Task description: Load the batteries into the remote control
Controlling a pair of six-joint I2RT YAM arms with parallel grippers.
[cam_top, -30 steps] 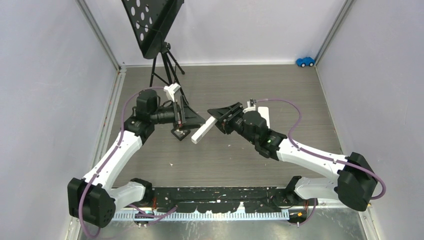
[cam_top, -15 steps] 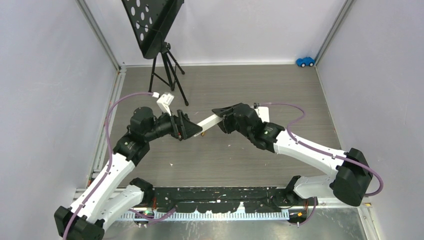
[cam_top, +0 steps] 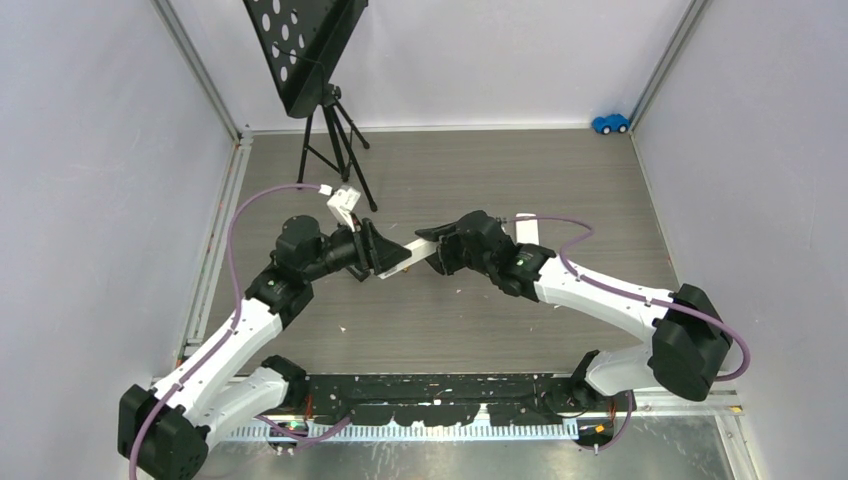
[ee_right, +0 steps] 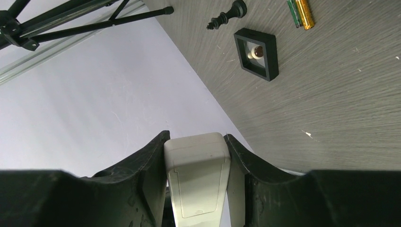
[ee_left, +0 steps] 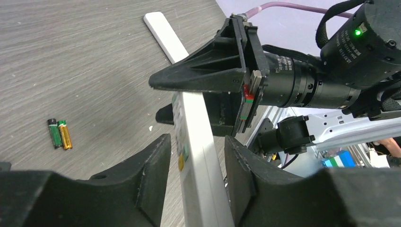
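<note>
My right gripper [cam_top: 437, 248] is shut on one end of the white remote [cam_top: 413, 250] and holds it above the table; its battery-cover side shows in the right wrist view [ee_right: 198, 179]. My left gripper [cam_top: 388, 258] is open, its jaws on either side of the remote's button end [ee_left: 198, 165] with small gaps. Two batteries [ee_left: 60, 134], one green and one yellow-orange, lie side by side on the table. They also show in the right wrist view [ee_right: 300, 12]. I cannot make them out in the top view.
A small black square tray [ee_right: 257, 53] and a black chess piece [ee_right: 229, 13] lie near the batteries. A white flat piece [cam_top: 527, 230] lies behind my right arm. A black music stand on a tripod [cam_top: 325, 110] is at back left, a blue toy car [cam_top: 610, 123] at back right.
My left gripper has turned and partly closed at the remote, and its jaws now straddle the free end. My right gripper has turned the remote and lowered it slightly.
</note>
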